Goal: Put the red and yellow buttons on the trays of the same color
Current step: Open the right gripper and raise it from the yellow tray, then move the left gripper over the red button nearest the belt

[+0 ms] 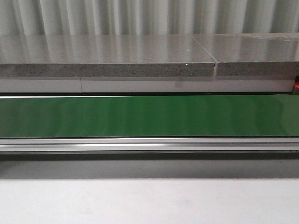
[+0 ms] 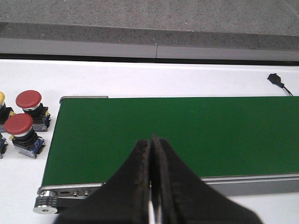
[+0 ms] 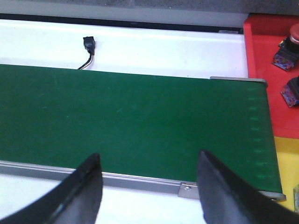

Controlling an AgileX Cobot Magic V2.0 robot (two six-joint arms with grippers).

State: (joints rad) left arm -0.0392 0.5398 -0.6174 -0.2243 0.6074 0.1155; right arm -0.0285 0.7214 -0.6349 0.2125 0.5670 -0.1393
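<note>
The green conveyor belt [image 1: 149,115] runs with its long axis left to right across the front view, bordered on the near side by an aluminium rail [image 1: 149,144] and resting on a white tabletop [image 1: 149,200]. Behind it stands a grey speckled stone ledge [image 1: 107,69] before a pale corrugated wall [image 1: 140,16].

In the left wrist view, the left claw [image 2: 151,154] hangs over the near edge of the belt, its two dark fingers pressed together with nothing between them. Two red buttons [image 2: 28,99] [image 2: 18,125] stand upright on the tabletop just beyond the belt's end roller, mushroom caps up on dark bases; the edge of a yellow button [image 2: 1,98] shows at the frame border beside them.

In the right wrist view, the right claw [image 3: 149,175] is spread wide and empty above the belt. Past the belt's other end lie a red tray [image 3: 264,70] and, adjoining it, a yellow tray [image 3: 286,163]. On the red tray rests a red button [image 3: 288,44], apparently tilted, with a second dark switch body [image 3: 292,91] near it; its cap colour cannot be told. A small black plug with cable [image 3: 88,44] lies on the tabletop beyond the belt.
</note>
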